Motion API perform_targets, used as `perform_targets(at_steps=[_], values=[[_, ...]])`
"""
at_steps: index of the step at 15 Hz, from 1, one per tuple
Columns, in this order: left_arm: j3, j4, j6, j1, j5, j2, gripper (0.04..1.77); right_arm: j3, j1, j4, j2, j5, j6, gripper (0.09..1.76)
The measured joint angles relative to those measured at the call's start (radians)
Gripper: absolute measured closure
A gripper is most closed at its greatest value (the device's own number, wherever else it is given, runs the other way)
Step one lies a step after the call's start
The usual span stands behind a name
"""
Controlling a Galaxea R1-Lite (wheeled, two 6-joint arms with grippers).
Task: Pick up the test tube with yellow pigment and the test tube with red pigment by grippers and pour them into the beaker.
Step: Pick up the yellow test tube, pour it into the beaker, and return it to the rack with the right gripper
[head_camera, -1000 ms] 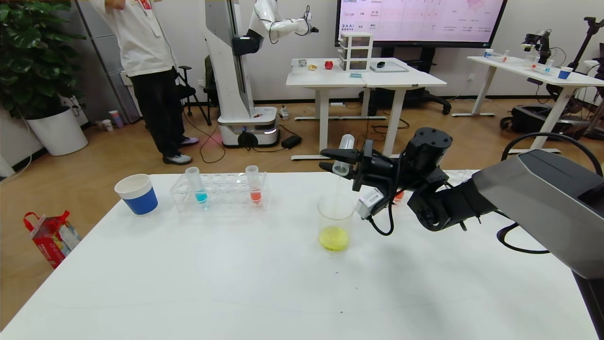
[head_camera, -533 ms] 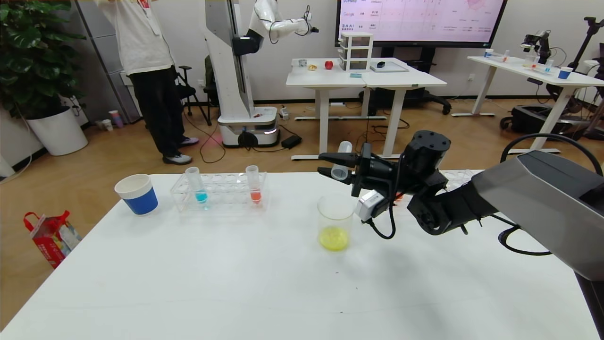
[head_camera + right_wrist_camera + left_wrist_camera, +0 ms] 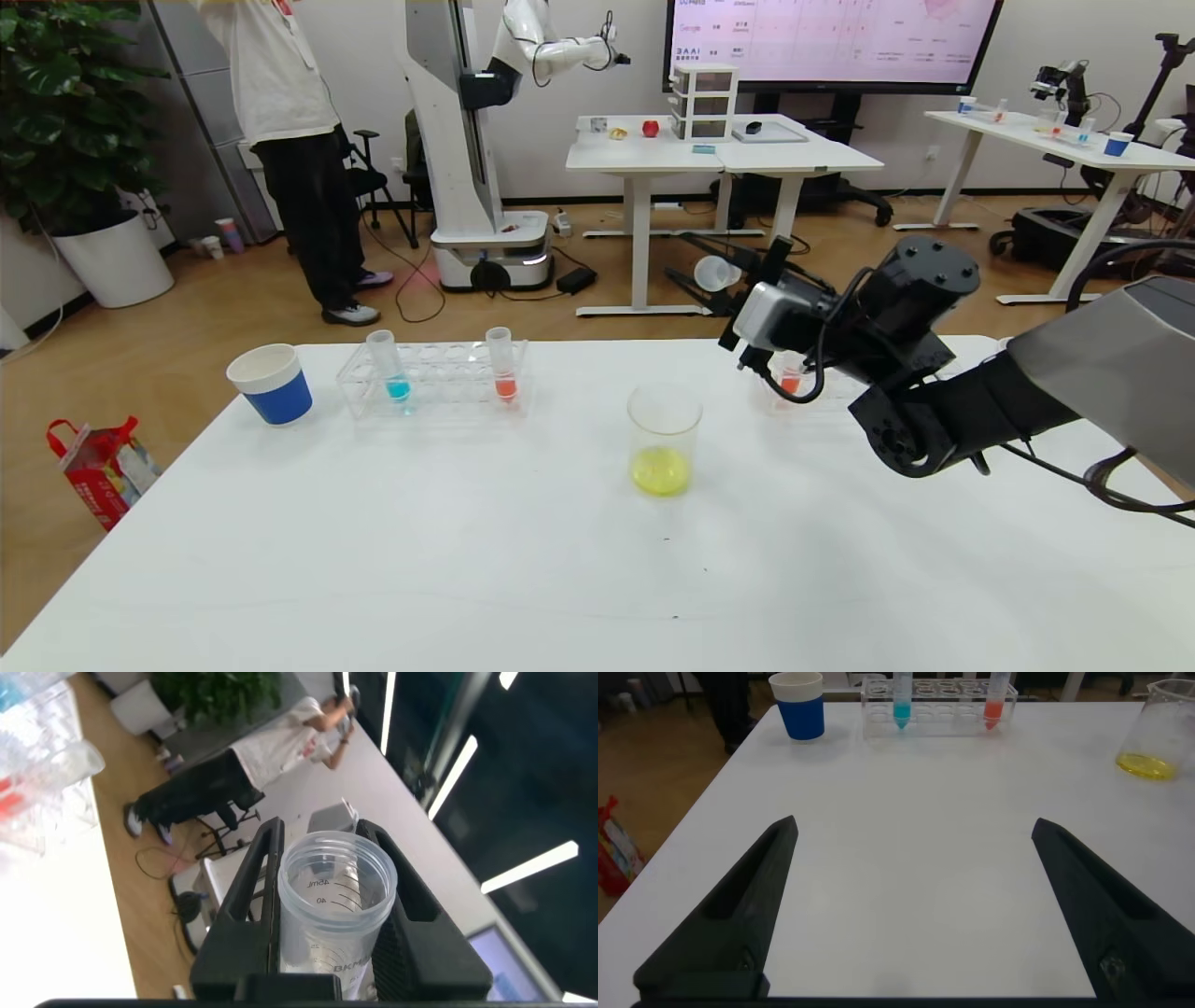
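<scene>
Left edge of the white table [image 3: 373, 560]: blue-and-white paper cup [image 3: 271, 383], upright. Just right of it, a clear tube rack [image 3: 434, 378] holding a tube with blue liquid [image 3: 387, 366] at its left end and a tube with orange-red liquid [image 3: 501, 364] toward its right end, both upright.

Left gripper [image 3: 910, 905]: seen only in the left wrist view, fingers spread wide with nothing between them, low over bare table on the near side, well apart from the rack and cup.

Centre: the beaker [image 3: 664, 439] stands upright on the table, a shallow pool of yellow liquid in its bottom. Nothing touches it.

Right of centre: the right gripper [image 3: 724, 271] is raised above and behind the beaker, off to its right, clamped on the test tube with yellow pigment [image 3: 716, 272]. The tube lies roughly level, open mouth facing the head camera. In the right wrist view the same tube [image 3: 334, 910] sits between both fingers and looks clear, apparently drained, though its lower end is hidden.

Under the right arm: a second rack [image 3: 822, 383], partly hidden, with another orange-red tube [image 3: 790, 378] showing.
</scene>
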Motion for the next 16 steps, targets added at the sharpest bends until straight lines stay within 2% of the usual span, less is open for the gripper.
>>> perform_targets(at_steps=[2,4,7,9,12,16], values=[[0.0,0.0,0.0,0.0,0.0,0.0,0.06,0.08,0.035,-0.095,-0.026,-0.218,0.236,1.32],[0.0,0.0,0.0,0.0,0.0,0.0,0.06,0.141,0.067,-0.111,-0.051,-0.398,0.383,1.32],[0.0,0.0,0.0,0.0,0.0,0.0,0.06,0.22,0.079,-0.064,-0.089,-0.545,0.573,1.32],[0.0,0.0,0.0,0.0,0.0,0.0,0.06,0.283,0.082,0.013,-0.129,-0.609,0.699,1.32],[0.0,0.0,0.0,0.0,0.0,0.0,0.06,0.348,0.072,0.158,-0.206,-0.646,0.814,1.32],[0.0,0.0,0.0,0.0,0.0,0.0,0.06,0.386,-0.01,0.202,-0.272,-0.633,0.824,1.32]])
